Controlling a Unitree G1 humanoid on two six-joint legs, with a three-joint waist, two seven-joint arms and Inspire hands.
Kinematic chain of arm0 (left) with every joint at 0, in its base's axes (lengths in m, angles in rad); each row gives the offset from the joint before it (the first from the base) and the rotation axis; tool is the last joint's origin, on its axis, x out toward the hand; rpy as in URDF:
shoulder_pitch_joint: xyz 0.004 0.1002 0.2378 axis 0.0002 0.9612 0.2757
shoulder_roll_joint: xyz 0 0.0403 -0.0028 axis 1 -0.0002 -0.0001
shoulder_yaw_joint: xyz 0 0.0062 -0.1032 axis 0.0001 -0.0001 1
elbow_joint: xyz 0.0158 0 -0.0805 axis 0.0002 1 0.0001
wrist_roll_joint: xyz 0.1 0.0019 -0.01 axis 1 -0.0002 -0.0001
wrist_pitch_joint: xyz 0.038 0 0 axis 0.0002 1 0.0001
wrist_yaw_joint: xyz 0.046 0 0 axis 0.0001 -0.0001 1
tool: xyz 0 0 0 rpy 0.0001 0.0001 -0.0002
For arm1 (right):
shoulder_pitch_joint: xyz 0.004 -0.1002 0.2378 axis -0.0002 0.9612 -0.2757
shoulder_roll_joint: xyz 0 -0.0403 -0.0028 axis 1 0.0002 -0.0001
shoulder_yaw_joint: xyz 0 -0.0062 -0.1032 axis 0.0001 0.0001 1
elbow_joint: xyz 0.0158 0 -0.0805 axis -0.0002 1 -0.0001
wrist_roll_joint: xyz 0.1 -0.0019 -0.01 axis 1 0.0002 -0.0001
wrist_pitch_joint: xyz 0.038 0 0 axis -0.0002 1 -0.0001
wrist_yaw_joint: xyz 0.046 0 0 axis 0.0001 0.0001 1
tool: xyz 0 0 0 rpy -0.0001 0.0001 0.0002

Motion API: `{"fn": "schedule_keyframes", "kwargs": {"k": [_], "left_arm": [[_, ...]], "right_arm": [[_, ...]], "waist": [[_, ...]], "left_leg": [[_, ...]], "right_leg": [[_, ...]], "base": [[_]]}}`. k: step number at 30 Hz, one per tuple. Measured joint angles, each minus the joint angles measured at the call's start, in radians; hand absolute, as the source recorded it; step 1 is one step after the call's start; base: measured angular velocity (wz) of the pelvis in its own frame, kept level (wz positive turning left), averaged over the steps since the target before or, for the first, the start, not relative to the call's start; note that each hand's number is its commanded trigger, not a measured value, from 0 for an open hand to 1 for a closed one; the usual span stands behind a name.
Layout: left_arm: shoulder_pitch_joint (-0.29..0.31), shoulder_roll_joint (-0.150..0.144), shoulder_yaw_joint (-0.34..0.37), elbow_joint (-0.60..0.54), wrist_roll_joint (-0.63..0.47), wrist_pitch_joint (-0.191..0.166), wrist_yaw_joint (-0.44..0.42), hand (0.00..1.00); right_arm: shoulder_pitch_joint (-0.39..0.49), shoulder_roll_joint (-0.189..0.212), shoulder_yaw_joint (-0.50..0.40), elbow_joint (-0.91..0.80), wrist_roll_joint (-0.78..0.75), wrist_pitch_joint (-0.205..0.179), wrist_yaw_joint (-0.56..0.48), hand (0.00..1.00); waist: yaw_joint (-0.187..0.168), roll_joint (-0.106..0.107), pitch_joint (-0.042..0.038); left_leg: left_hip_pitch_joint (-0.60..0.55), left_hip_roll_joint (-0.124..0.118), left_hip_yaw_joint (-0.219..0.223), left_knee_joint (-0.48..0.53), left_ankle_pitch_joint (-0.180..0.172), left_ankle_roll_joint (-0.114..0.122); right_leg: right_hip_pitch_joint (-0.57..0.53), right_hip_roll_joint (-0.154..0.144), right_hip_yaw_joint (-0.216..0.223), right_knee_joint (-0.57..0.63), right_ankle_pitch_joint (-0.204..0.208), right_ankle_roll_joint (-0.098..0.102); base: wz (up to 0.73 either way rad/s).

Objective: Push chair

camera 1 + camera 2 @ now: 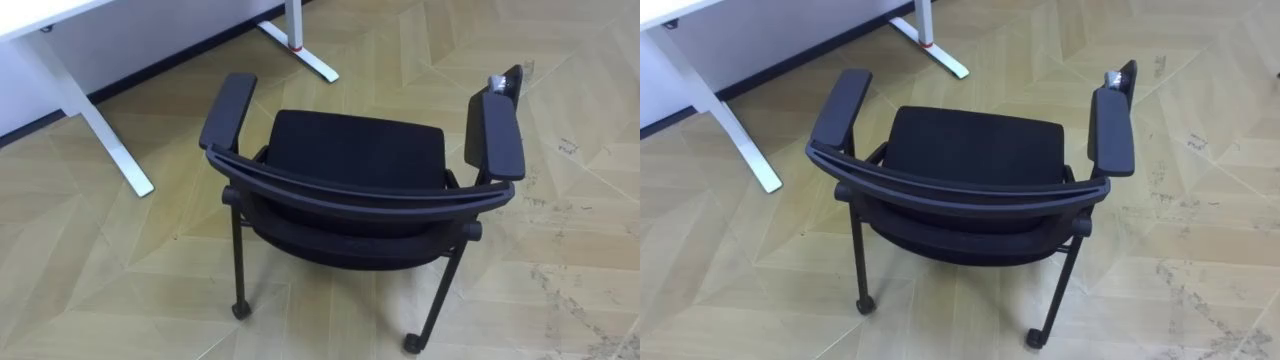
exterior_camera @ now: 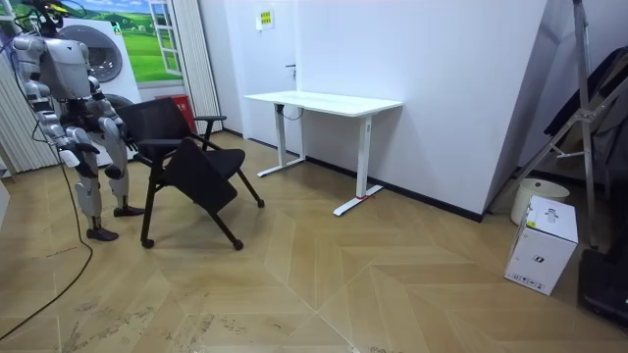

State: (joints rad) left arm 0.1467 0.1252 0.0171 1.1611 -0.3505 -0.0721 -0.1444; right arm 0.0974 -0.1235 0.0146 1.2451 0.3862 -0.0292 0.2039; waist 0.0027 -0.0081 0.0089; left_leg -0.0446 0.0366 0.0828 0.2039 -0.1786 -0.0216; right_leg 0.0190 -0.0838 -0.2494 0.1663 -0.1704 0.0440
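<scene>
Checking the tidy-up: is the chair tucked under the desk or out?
Out. The chair stands on open floor, clear of the white desk, with bare floor between them.

chair (image 1: pixel 358 150): black | desk (image 2: pixel 324 101): white | floor (image 1: pixel 560 250): tan herringbone wood

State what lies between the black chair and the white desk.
Nothing: the stretch of wooden floor between the chair and the desk is bare, as the room view shows.
</scene>
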Motion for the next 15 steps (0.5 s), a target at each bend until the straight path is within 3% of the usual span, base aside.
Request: {"fn": "schedule_keyframes", "kwargs": {"k": [15], "left_arm": [[0.000,0.000,0.025,0.006,0.019,0.001,0.004,0.00]], "right_arm": [[0.002,0.001,-0.039,0.002,-0.005,0.009,-0.013,0.00]], "waist": [[0.001,-0.001,-0.0050]], "left_leg": [[0.003,0.000,0.001,0.001,0.000,0.000]], "right_leg": [[-0.001,0.000,0.001,0.002,0.000,0.000]], "base": [[0.00]]}}
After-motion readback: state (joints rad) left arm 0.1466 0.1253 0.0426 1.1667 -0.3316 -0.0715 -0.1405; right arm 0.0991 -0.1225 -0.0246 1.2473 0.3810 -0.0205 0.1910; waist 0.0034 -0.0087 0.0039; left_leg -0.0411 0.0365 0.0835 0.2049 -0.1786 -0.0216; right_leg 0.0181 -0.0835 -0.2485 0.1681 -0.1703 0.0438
